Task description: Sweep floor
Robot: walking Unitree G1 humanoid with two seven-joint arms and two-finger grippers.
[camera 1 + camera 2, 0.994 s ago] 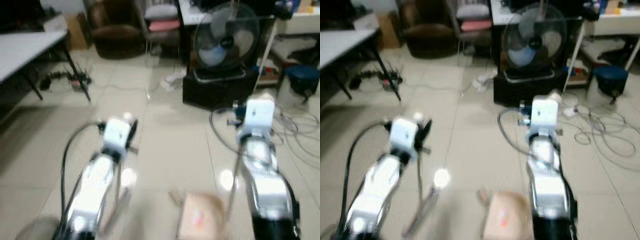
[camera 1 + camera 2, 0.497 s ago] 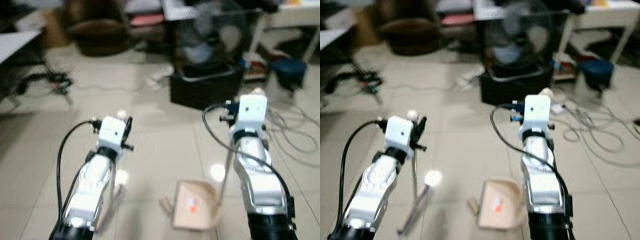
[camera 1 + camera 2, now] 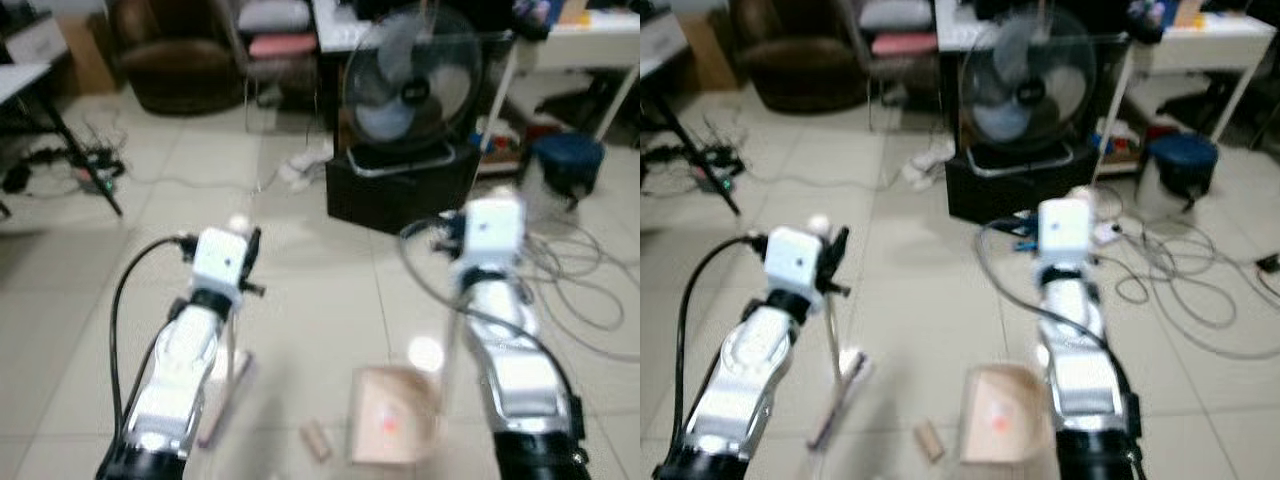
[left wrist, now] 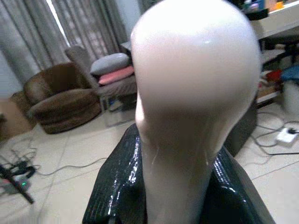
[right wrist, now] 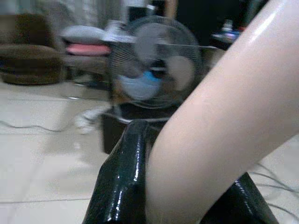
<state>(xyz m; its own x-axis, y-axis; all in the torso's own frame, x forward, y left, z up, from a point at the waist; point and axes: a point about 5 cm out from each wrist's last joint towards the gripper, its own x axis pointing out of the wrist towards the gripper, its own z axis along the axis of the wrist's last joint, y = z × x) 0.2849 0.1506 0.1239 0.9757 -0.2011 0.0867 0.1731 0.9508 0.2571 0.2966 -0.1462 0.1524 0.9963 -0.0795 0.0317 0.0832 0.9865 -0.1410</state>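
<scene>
My left gripper [image 4: 177, 191] is shut on the broom's white rounded handle [image 4: 196, 88]. The handle's top [image 3: 238, 223] rises beside the left wrist, and the broom head [image 3: 226, 392] rests on the tiles below it. My right gripper [image 5: 182, 196] is shut on the dustpan's pale pink handle [image 5: 224, 126]. The pink dustpan [image 3: 390, 428] sits on the floor between the two arms, close to the right one. A small tan cylinder of litter [image 3: 315, 440] lies on the tiles between the broom head and the pan's left edge.
A floor fan [image 3: 408, 85] stands on a black box [image 3: 400, 190] ahead. Loose cables [image 3: 580, 280] trail over the tiles at the right beside a blue bin [image 3: 567, 160]. A brown armchair [image 3: 175, 60] and a table leg [image 3: 85, 160] are at the far left.
The whole view has shifted as the camera moved, and it is sharper now. Both grippers keep their hold. The litter now lies a little farther from the dustpan's edge.
</scene>
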